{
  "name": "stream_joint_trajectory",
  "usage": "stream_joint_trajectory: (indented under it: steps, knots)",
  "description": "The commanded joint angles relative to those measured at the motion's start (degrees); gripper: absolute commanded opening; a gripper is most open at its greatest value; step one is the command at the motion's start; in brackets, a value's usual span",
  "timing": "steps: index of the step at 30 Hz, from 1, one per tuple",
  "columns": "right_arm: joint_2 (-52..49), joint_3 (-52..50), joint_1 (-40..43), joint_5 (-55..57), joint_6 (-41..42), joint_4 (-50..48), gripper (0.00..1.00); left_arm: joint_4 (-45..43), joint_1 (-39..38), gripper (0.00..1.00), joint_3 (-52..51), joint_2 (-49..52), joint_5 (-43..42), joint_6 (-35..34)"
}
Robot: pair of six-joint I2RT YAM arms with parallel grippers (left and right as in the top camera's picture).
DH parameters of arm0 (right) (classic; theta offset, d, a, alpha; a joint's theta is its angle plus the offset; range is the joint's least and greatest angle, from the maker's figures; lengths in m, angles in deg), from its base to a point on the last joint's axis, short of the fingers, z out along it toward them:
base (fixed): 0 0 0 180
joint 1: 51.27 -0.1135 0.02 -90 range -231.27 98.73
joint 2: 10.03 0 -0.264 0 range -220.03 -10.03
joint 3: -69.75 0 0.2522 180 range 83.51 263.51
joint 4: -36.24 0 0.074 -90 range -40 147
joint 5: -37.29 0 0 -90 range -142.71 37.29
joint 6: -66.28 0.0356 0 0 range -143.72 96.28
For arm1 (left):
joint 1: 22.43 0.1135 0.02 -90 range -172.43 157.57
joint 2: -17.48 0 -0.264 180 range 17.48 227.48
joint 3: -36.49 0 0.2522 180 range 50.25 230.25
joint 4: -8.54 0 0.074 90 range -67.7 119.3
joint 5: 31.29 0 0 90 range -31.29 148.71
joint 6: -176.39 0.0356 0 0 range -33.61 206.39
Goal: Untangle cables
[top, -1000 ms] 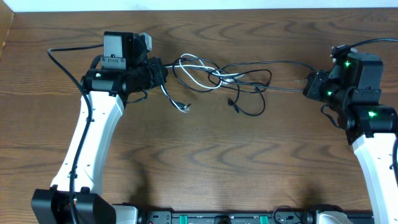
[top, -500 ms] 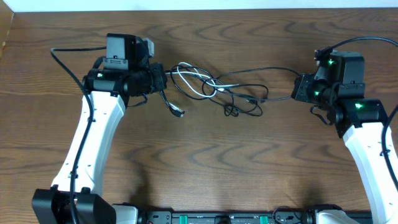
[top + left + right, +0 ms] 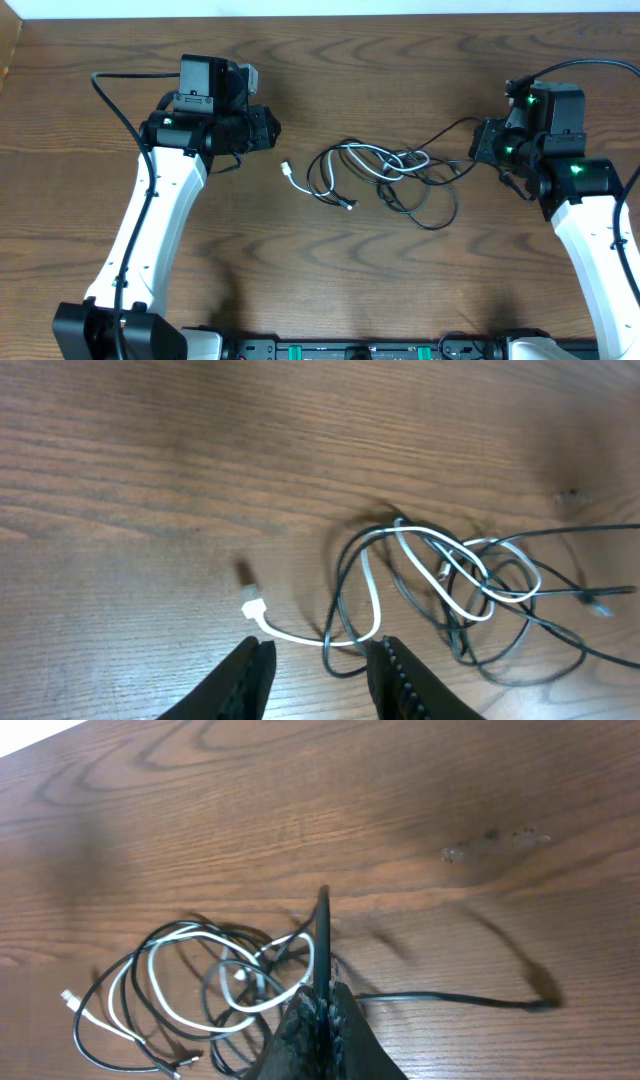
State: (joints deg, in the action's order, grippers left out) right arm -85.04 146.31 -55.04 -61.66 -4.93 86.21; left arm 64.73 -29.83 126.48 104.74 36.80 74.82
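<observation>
- Right gripper (image 3: 322,998) is pressed together on a black cable (image 3: 322,930) that rises straight from its tips. The knot of cables (image 3: 385,172) lies just ahead of it on the table (image 3: 330,290).
- Left gripper (image 3: 320,652) stands spread and empty. The white cable (image 3: 300,640) and its plug (image 3: 252,606) lie just beyond its fingertips.
- Best next, I judge: the left pinches the white cable near the plug, then both draw apart slowly and low, so that the loops slip free rather than tighten.
</observation>
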Motion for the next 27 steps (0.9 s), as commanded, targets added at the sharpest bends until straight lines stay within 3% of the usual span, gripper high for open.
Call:
stream_joint_trajectory:
  steps: [1,5,8,10,19,27]
  knots:
    - [-0.02,1.16,-0.96,0.39,-0.85,0.07,0.01,0.66,-0.24,0.38,0.59,-0.42,0.55,0.87]
    - [-0.02,1.16,-1.16,0.42,-0.83,0.04,0.11,0.15,-2.49,0.39,0.55,0.04,0.57,0.90]
    - [-0.02,1.16,-1.16,0.44,-0.85,0.09,0.56,-1.36,-5.70,0.39,0.50,2.12,0.57,0.83]
    - [-0.02,1.16,-1.05,1.11,-0.83,0.11,0.68,-2.78,-7.43,0.40,0.50,3.56,0.55,-0.37]
    - [-0.02,1.16,-1.05,2.67,-0.39,0.48,0.72,-10.40,-15.76,0.39,0.50,12.87,1.66,-18.49]
    - [-0.02,1.16,-1.05,2.86,-0.42,0.50,0.73,-9.31,-19.06,0.39,0.50,17.00,5.62,-26.12]
